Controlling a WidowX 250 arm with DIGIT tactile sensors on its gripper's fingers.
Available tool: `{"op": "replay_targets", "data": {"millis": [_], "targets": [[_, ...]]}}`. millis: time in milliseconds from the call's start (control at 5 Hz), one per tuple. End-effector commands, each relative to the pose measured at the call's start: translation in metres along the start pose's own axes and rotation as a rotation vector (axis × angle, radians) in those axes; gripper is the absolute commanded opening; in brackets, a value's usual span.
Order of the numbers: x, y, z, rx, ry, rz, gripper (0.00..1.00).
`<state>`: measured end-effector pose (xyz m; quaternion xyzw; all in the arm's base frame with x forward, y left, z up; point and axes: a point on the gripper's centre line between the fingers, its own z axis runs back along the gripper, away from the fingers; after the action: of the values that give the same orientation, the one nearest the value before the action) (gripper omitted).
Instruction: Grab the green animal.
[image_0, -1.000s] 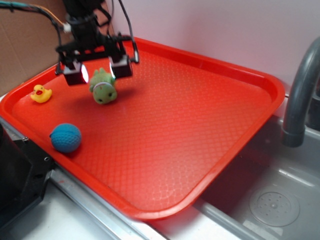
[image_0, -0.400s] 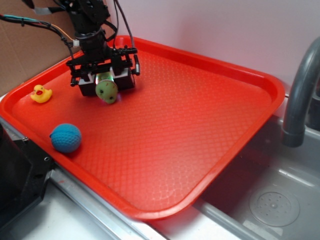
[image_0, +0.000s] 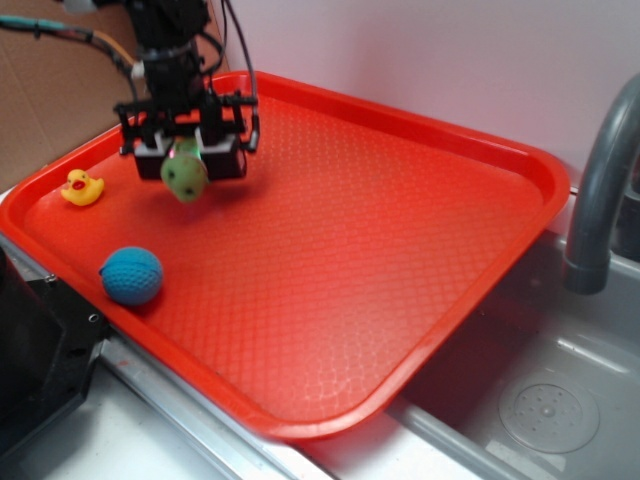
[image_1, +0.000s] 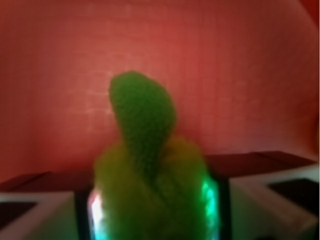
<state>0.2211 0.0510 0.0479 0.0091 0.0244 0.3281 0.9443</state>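
Gripper (image_0: 184, 150) clamped on green animal (image_0: 185, 175), hanging above tray (image_0: 420, 250) far left; soft plush could slip out, shallow pinch.

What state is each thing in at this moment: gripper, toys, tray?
Black gripper: shut on the small light-green plush animal, raised above the tray.
Small light-green plush animal: clamped between the fingers, hanging clear of the tray.
Tiny yellow rubber duck: upright on the tray, untouched.
Blue knitted ball: resting near the tray's front edge.
Red plastic tray: lying flat beside the sink.
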Motion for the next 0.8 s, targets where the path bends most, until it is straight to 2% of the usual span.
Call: {"op": "replay_targets", "data": {"millis": [0,200,400,600], "targets": [[-0.027,-0.003,0.106,0.097,-0.087,-0.268,0.0],[-0.04,0.005,0.125,0.028,-0.052,-0.375,0.0],[-0.049,0.013,0.136,-0.001,-0.098,-0.534,0.0],[-0.052,0.011,0.127,0.04,-0.172,-0.612,0.0]]}}
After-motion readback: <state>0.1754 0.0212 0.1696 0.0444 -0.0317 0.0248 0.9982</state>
